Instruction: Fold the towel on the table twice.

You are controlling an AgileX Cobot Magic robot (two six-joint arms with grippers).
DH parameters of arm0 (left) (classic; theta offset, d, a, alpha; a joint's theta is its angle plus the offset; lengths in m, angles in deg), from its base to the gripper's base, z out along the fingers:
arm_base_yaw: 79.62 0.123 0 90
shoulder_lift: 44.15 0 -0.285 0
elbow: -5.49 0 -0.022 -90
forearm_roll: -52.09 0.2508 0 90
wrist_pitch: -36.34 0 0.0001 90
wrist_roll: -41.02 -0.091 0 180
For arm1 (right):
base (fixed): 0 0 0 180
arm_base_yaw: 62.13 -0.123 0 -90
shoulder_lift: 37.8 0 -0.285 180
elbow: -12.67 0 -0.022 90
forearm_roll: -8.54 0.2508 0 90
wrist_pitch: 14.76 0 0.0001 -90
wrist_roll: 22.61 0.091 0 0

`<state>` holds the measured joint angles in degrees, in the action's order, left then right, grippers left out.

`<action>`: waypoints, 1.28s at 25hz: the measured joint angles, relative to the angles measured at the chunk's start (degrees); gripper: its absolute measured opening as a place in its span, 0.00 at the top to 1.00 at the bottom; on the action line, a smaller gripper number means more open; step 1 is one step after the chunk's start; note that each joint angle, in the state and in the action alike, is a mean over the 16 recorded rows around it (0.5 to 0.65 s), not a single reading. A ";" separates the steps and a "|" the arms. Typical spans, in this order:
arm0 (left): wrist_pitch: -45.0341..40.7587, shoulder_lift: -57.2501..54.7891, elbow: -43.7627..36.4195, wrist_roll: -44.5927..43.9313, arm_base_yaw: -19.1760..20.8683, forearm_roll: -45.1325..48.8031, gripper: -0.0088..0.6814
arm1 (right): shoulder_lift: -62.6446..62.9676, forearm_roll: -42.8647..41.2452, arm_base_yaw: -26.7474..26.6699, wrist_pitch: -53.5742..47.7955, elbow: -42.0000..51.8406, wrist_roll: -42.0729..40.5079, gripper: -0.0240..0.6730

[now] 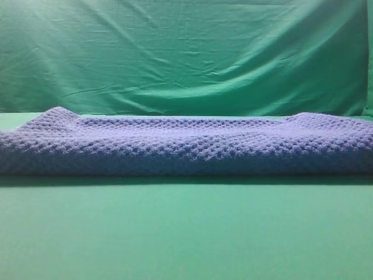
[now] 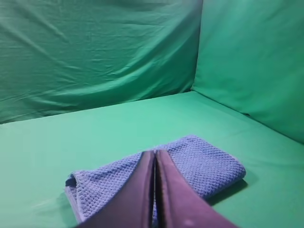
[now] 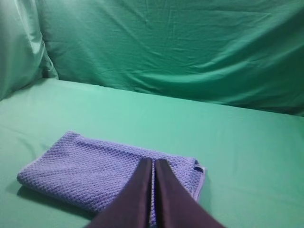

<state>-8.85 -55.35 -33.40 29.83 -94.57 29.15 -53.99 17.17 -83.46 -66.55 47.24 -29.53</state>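
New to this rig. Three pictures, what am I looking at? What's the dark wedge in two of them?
It is a two-armed robot with a camera on each wrist, plus one camera looking across the table from low in front. That front view shows the blue-grey towel side-on, already folded into layers, with a wrinkled green cloth backdrop behind. The dark wedge is each arm's own gripper seen from its wrist camera: the left gripper and the right gripper. Both are shut, held above the towel, and hold nothing.
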 joint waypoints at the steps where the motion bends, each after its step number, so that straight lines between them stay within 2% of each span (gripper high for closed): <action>1: 0.31 0.95 -0.91 0.24 0.00 0.17 0.99 | 1.52 0.29 0.01 0.37 0.94 -0.09 0.97; 13: 8.81 4.48 -10.60 3.15 0.00 5.93 0.99 | 9.45 2.41 0.09 6.77 9.73 -0.30 0.97; 25: 17.75 4.48 -22.92 3.36 0.00 19.37 0.99 | 9.52 2.24 0.09 31.91 27.12 -1.16 0.97; 32: 18.51 4.48 -28.37 3.46 0.00 17.55 0.99 | 9.52 2.24 0.09 42.95 37.24 -1.46 0.97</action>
<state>9.66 -50.87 -61.77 33.29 -94.57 46.70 -44.48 19.41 -83.37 -23.60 84.48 -30.99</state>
